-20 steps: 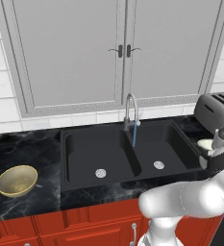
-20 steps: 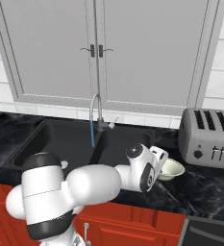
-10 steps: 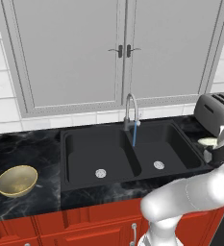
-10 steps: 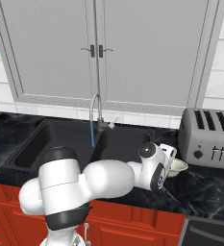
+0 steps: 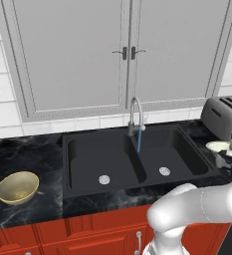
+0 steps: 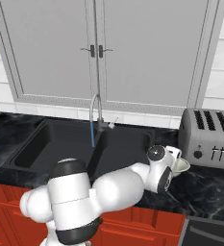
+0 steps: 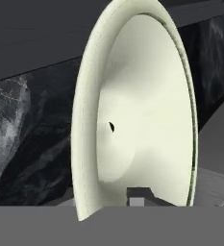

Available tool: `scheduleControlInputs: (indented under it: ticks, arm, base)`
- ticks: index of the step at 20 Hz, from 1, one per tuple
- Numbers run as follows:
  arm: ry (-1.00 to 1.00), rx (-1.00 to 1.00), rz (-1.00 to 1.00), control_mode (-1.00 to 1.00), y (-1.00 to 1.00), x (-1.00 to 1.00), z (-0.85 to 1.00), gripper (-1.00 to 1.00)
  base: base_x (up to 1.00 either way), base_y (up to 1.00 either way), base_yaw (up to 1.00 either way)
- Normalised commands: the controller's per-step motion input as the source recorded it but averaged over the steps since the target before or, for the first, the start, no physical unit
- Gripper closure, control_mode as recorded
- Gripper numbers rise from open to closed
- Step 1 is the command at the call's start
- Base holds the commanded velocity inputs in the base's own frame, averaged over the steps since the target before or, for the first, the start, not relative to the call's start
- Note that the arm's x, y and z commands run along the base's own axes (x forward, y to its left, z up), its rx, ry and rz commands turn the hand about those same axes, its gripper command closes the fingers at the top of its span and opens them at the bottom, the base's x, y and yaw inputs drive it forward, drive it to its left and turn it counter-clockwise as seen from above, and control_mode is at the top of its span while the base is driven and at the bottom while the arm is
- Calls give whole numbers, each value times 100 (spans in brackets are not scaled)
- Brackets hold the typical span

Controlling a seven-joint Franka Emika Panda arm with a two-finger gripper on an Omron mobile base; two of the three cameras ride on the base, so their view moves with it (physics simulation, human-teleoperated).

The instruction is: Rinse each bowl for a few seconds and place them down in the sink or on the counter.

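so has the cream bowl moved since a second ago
Yes, slightly. In the right base view the cream bowl has shifted right with the gripper, closer to the toaster, ending low by the counter.

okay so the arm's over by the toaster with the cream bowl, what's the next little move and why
Probably finish opening the jaws and back the gripper straight off. The cream bowl appears set on the black counter beside the toaster, and the tan bowl left of the sink is still waiting while the faucet runs.
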Motion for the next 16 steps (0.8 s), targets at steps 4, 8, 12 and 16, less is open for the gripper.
scheduleControlInputs:
  ticks: [4,8,12,16]
  arm:
    - [0,0,2,-100,-5,-5,-13,-100]
    - [0,0,3,-100,-13,-5,5,-100]
    - [0,0,2,-100,0,-7,21,-100]
    - [0,0,4,-100,10,-16,25,-100]
  base:
    - [0,0,0]
    - [0,0,0]
    - [0,0,0]
    - [0,0,0]
